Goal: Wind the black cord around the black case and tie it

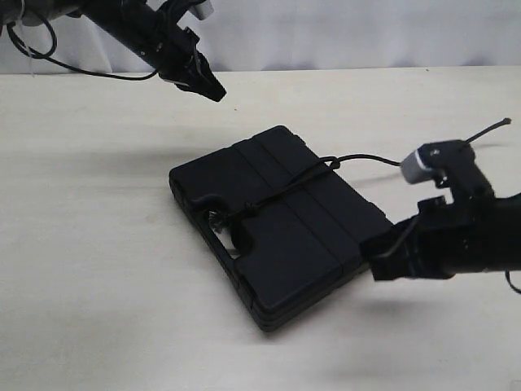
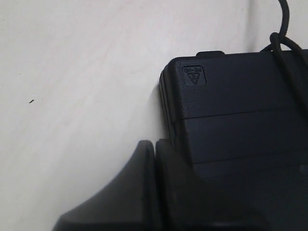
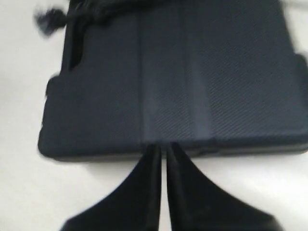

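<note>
- The black case [image 1: 309, 236] lies flat mid-table, with the black cord [image 1: 285, 191] crossing its lid to the handle.
- The left gripper [image 1: 213, 90] is clenched and empty near the case's far corner.
- The right gripper [image 1: 374, 259] is likewise clenched and empty, just beside the case's edge.

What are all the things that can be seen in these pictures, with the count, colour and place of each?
black case: one, matte black, flat on the table, middle.
black cord: one, black, across the case lid from the handle cutout to the far edge; one end trails onto the table.
table: one, cream, under everything.
left end effector: one, black, shut, raised beyond the case, apart from it.
right end effector: one, black, shut, at the case's right edge; contact unclear.
</note>
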You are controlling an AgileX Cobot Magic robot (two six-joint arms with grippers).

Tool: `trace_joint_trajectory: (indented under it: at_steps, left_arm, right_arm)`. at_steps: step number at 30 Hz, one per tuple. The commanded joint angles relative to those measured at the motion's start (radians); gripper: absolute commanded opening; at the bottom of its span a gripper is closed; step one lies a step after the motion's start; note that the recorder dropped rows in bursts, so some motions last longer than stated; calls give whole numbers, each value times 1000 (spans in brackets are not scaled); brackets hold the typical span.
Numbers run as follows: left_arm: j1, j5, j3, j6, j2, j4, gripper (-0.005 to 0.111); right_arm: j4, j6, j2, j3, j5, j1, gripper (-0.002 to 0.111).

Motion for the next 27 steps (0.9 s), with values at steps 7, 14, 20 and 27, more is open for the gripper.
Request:
trace_joint_trajectory:
  at_steps: [7, 14, 20, 27]
  left_arm:
    - [1, 5, -5, -19, -8, -3, 0]
    - [1, -6, -5, -19, -8, -3, 0]
    - [1, -6, -5, -17, -8, -3, 0]
    - [1, 7, -5, -17, -8, -3, 0]
  right_arm:
    - [-20, 62, 163, 22, -237, 243, 4]
    - [-1, 68, 320, -63, -335, 247, 4]
    - [20, 73, 445, -202, -319, 247, 4]
    - [20, 65, 595, -370, -259, 247, 4]
